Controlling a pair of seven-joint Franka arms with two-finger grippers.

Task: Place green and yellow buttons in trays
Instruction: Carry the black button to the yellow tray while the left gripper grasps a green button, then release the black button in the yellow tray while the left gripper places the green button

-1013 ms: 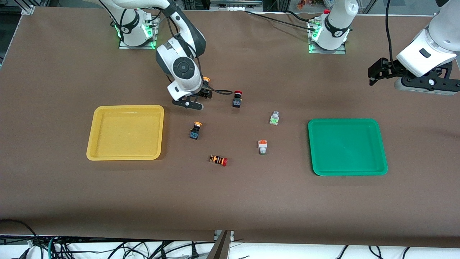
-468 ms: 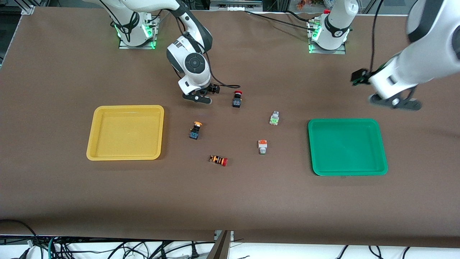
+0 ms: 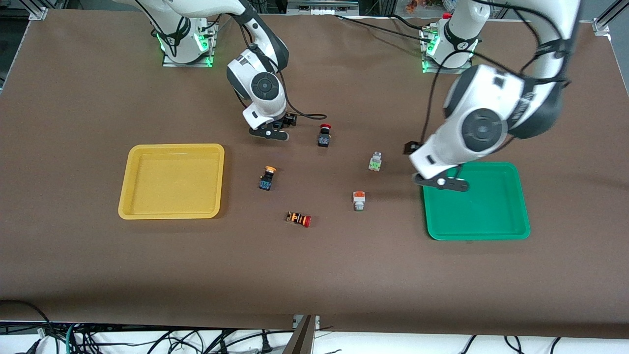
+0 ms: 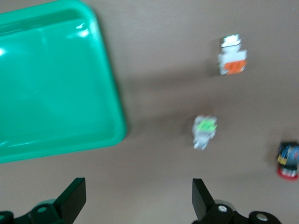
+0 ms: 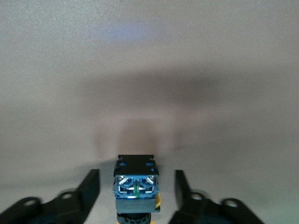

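Buttons point(image 3: 376, 161) unlabelled; right gripper point(image 5: 136, 189) open around black-bodied one point(image 5: 136, 184).

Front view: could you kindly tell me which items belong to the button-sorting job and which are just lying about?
Job: yellow tray, green tray, yellow-capped button on the table, second yellow-capped button inside the open right end effector, green-marked button, orange-marked button; open left end effector hovering by the green tray.
Lying about: red-capped black button, red-capped orange-striped button.

The left hand point(image 3: 441, 182) has swung in over the green tray's point(image 3: 491, 216) corner.
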